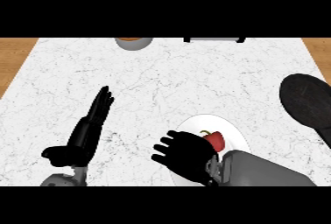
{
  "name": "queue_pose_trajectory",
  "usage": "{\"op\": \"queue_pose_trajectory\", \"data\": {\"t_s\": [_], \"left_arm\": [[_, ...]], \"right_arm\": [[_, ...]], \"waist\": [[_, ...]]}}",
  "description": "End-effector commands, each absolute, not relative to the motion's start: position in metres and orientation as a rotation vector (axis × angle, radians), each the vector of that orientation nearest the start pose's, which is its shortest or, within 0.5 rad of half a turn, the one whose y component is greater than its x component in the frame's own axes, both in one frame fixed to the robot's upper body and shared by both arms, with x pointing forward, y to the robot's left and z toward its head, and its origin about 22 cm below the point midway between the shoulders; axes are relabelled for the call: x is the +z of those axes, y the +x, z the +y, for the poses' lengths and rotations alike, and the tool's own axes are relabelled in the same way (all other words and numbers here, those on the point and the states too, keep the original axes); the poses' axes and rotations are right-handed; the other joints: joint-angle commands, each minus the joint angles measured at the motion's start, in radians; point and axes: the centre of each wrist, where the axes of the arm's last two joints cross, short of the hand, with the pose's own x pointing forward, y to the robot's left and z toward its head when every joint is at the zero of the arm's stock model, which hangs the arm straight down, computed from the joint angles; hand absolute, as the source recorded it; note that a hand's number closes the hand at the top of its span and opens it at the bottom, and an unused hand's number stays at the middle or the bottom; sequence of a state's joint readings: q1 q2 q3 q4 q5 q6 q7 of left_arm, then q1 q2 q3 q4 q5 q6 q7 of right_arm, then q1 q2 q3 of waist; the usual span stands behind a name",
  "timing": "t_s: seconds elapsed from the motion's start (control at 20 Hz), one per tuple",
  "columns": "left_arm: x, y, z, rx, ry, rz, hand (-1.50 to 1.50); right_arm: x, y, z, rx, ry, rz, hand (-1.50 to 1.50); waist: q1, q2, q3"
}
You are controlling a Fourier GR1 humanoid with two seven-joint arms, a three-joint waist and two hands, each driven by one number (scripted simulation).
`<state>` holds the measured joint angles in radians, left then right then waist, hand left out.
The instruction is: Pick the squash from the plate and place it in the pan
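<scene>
Red and small, the squash point(214, 139) lay on the white plate point(241, 139) near the counter's front edge, the right hand point(184, 155) curled beside it but apparently not yet holding it. Next seemingly came grasping, then carrying it to the dark pan point(309, 105) at the right edge. The left hand point(90, 127) rested open.

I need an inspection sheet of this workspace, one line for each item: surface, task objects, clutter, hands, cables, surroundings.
Surface: white marble counter, wooden strips at left and right edges.
Task objects: red squash lies on the white plate; dark pan at the right edge, nothing seen in it.
Clutter: grey bowl and a dark-framed object at the far edge, both cut off.
Hands: left hand open, resting at the left; right hand over the plate beside the squash, fingers curled, holding nothing.
Cables: nothing seen.
Surroundings: nothing seen.
</scene>
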<state>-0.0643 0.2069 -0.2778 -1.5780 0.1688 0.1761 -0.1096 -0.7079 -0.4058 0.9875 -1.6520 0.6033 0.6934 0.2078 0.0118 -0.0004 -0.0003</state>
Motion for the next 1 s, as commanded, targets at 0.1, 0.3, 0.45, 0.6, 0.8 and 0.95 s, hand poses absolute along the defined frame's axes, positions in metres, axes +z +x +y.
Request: {"op": "queue_pose_trajectory", "data": {"t_s": [0.1, 0.3, 0.45, 0.6, 0.8, 0.95], "left_arm": [[0.013, 0.228, 0.212, -0.144, -0.087, -1.687, 0.0], [0.01, 0.249, 0.203, -0.132, -0.069, -1.702, 0.0], [0.003, 0.247, 0.186, -0.131, -0.065, -1.688, 0.0], [0.014, 0.231, 0.202, -0.134, -0.082, -1.687, 0.0], [0.0, 0.236, 0.197, -0.125, -0.059, -1.705, 0.0], [0.015, 0.246, 0.181, -0.141, -0.066, -1.711, 0.0]], "right_arm": [[0.071, 0.231, -0.065, -3.26, 0.447, 1.421, -1.5], [0.059, 0.245, -0.064, -3.302, 0.456, 1.44, -1.5], [0.082, 0.234, -0.072, -3.291, 0.485, 1.404, -1.5], [0.06, 0.248, -0.07, -3.281, 0.517, 1.49, -1.5], [0.055, 0.248, -0.072, -3.303, 0.473, 1.544, -1.5], [0.05, 0.254, -0.062, -3.299, 0.458, 1.534, -1.5]], "waist": [[-0.005, -0.001, 0.0], [-0.008, 0.001, 0.0], [-0.012, 0.0, 0.0], [-0.005, 0.0, 0.0], [-0.008, 0.0, 0.0], [-0.009, 0.0, 0.0]]}}
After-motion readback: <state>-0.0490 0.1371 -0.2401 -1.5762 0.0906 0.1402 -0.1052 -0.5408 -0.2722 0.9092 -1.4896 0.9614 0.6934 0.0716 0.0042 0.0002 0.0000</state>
